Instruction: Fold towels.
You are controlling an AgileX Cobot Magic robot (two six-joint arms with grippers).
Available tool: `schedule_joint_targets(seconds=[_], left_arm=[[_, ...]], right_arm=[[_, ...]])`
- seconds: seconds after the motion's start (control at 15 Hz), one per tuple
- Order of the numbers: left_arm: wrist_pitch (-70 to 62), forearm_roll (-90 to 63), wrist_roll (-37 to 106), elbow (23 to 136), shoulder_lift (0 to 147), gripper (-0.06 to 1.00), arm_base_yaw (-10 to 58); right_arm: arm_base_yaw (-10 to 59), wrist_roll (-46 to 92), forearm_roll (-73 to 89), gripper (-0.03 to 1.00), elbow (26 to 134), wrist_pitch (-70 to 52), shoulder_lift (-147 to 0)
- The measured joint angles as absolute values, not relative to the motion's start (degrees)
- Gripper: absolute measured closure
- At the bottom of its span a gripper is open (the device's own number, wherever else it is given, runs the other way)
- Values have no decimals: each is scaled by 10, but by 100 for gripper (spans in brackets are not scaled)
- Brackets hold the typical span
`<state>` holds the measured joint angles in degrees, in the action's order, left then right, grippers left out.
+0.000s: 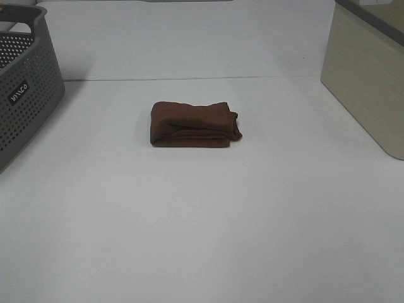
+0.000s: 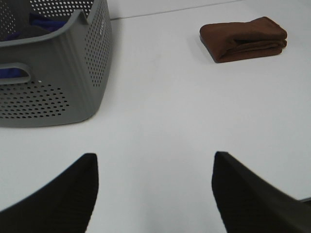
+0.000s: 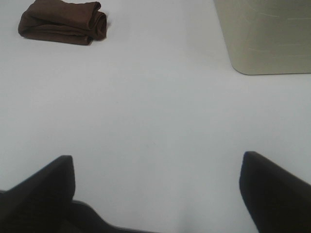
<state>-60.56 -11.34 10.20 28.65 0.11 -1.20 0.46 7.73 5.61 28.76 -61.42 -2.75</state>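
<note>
The dark reddish-brown terry towel (image 1: 194, 124) lay folded into a compact bundle mid-table, well apart from both arms. The left gripper (image 2: 155, 194) and right gripper (image 3: 158, 194) stood spread and empty. Soft, light and floppy, it likely wanted pinching at its layered edge.

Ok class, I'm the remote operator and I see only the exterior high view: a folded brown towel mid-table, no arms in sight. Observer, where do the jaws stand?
Observer: Both are back from the towel. The left gripper has its jaws apart over bare table, holding nothing.
Operator: And the right?
Observer: The right gripper is also open and empty, with the towel well ahead of it.
Operator: Is anything in the grey basket?
Observer: Yes, the left wrist view shows something blue inside; I cannot tell what it is.
</note>
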Motion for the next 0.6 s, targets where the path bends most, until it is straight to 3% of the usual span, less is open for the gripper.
schedule_joint_targets(seconds=[0.6], left_arm=[[-606,-113,102,286,-2,30,-12]], right_arm=[[1,77,58,11,288,-612,2]])
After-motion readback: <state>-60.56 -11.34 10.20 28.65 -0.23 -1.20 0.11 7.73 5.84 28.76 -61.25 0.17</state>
